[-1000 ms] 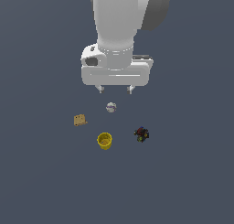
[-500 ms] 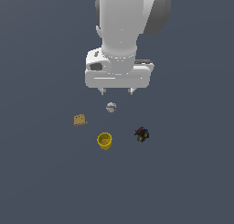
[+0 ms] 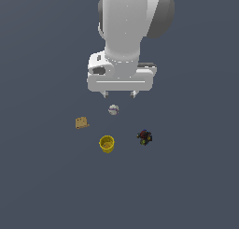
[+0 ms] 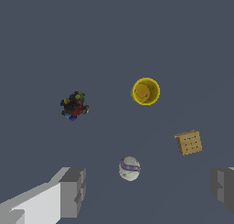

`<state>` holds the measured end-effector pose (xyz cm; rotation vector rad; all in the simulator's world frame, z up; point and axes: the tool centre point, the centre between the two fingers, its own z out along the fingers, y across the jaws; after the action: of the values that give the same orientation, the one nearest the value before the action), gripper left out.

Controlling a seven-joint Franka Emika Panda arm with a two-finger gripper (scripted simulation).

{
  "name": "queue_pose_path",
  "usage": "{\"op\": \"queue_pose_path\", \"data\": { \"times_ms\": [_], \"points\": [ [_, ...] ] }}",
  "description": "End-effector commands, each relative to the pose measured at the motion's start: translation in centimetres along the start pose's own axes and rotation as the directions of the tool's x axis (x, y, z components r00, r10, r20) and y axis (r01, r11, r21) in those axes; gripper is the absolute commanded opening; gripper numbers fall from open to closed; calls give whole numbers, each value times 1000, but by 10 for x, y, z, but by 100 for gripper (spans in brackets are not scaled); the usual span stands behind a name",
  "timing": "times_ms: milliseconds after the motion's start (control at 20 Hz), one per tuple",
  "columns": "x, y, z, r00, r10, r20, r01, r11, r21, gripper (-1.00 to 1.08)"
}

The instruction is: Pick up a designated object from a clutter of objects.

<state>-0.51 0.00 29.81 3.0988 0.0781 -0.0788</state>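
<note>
The yellow cup (image 3: 107,144) stands upright on the grey floor, its hollow showing in the wrist view (image 4: 146,91). Around it lie a tan flat block (image 3: 81,123) (image 4: 188,142), a whitish-grey ball (image 3: 113,110) (image 4: 130,168) and a dark lumpy object (image 3: 144,137) (image 4: 74,105) with red and green bits. My gripper (image 3: 120,93) hangs open and empty high above the ball, well apart from the cup. Its two fingers (image 4: 73,191) stand wide apart in the wrist view, the ball between them far below.
The floor (image 3: 186,176) is a plain dark grey surface. The arm's white body (image 3: 128,32) fills the upper middle of the exterior view.
The gripper has moved toward the exterior view's right and slightly lower over the ball. The four items have not moved.
</note>
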Motion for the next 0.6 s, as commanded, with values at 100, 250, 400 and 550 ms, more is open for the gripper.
{"op": "queue_pose_path", "data": {
  "times_ms": [100,250,400,550],
  "points": [
    [6,2,8,1000,-28,-2,28,1000,1,100],
    [12,5,17,998,-60,-4,60,998,1,100],
    [20,9,29,995,-101,-8,101,995,2,100],
    [29,13,45,988,-152,-12,152,988,3,100]
  ]
}}
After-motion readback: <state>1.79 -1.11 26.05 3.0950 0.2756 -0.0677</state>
